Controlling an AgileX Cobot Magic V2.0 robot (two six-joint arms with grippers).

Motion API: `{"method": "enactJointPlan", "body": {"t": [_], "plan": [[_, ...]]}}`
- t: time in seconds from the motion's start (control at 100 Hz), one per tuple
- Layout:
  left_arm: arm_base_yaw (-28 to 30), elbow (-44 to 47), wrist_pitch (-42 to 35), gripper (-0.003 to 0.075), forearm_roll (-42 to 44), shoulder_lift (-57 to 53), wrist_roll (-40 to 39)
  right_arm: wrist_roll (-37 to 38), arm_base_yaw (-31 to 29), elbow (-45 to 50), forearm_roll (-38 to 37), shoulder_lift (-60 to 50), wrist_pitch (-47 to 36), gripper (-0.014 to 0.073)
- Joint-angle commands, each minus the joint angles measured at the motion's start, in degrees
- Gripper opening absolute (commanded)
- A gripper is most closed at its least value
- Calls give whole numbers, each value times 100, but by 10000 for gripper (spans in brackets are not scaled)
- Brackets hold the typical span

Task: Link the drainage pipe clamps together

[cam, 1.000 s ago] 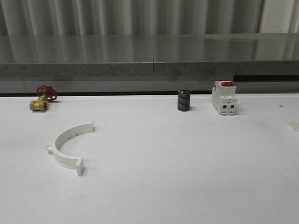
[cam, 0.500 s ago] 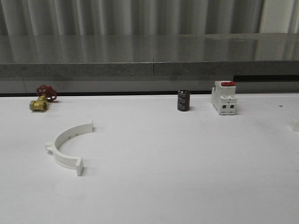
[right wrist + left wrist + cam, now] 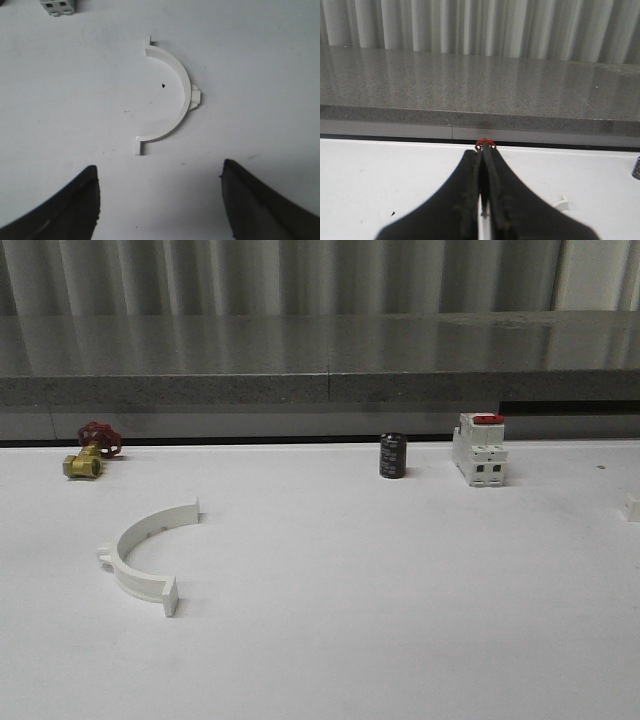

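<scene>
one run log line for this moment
stage: pre-grasp | left gripper: shut, empty | right gripper: open above clamp half | other clamp half: on table, apart

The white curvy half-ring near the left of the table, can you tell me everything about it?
The white half-ring looks like smooth, hard plastic. It is a curved band, half of a circle, standing on its edge on the white table. Each end turns out into a small flat tab, and one little tab sticks out from the middle of its outer curve. Its open side faces right in the front view. Nothing touches it but the table, and the brass valve sits apart, farther back.
</scene>
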Motion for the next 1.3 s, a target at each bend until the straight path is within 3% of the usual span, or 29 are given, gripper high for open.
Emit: {"method": "enactJointPlan", "body": {"t": [0.0,0.13,0.37,0.56,1.04,1.16,1.29], "plan": [[1,-136,-468,-21,-15,69,3,351,-44,-483,-12,446,100,530],[1,-136,-468,-21,-15,69,3,459,-50,-951,-24,1294,660,530],[1,-136,-468,-21,-15,69,3,459,-565,-1506,200,2530,727,530],[1,-136,-468,-21,-15,69,3,295,-849,-1787,336,3400,523,530],[1,-136,-468,-21,-15,69,3,295,-849,-2292,331,4715,2,525],[1,-136,-468,-21,-15,69,3,295,-849,-2292,331,4756,42,407],[1,-136,-468,-21,-15,69,3,295,-849,-2292,331,4769,60,188]]}}
